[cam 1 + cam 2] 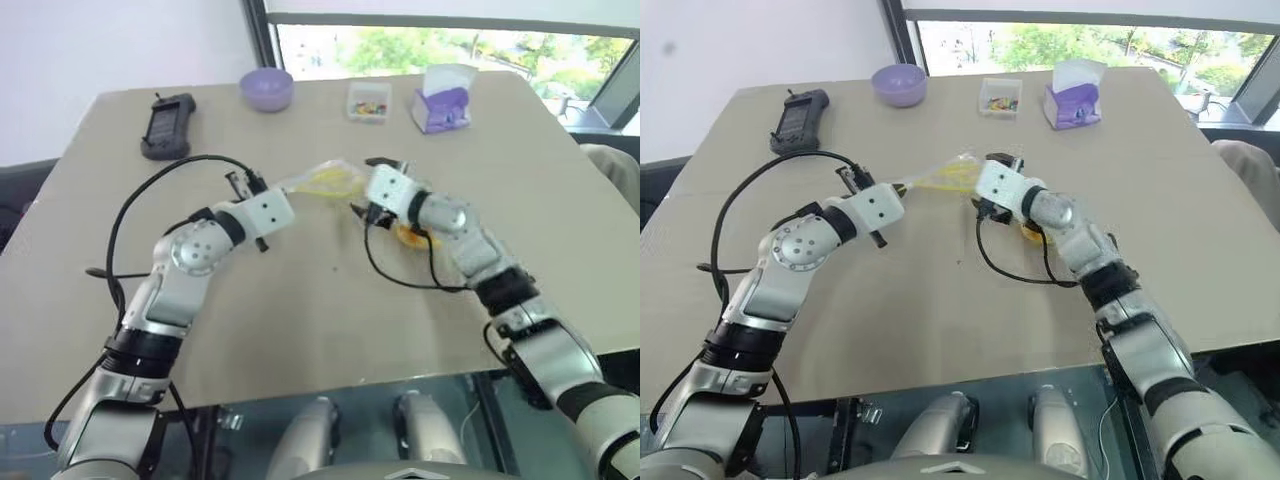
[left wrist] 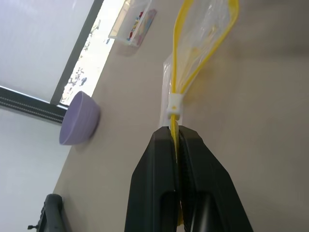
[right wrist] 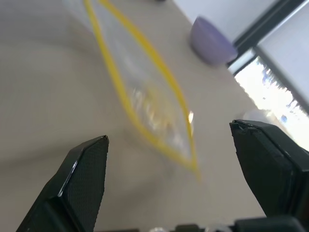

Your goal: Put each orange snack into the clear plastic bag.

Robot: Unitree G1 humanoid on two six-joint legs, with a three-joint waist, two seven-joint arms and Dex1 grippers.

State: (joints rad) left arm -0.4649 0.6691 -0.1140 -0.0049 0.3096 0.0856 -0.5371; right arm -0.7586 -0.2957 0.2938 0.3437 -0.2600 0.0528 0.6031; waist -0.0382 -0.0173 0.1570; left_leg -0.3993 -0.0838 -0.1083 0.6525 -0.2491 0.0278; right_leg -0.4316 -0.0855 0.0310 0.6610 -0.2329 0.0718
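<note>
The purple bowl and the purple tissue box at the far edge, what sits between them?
A small clear box of colourful bits sits between the purple bowl and the tissue box, seen in both eye views.

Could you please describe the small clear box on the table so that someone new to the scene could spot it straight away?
Look along the far edge of the beige table, near the window. There the small clear box sits between a purple bowl on one side and a purple and white tissue pack on the other. It is the only see-through, square container there, with little multicoloured bits inside.
</note>
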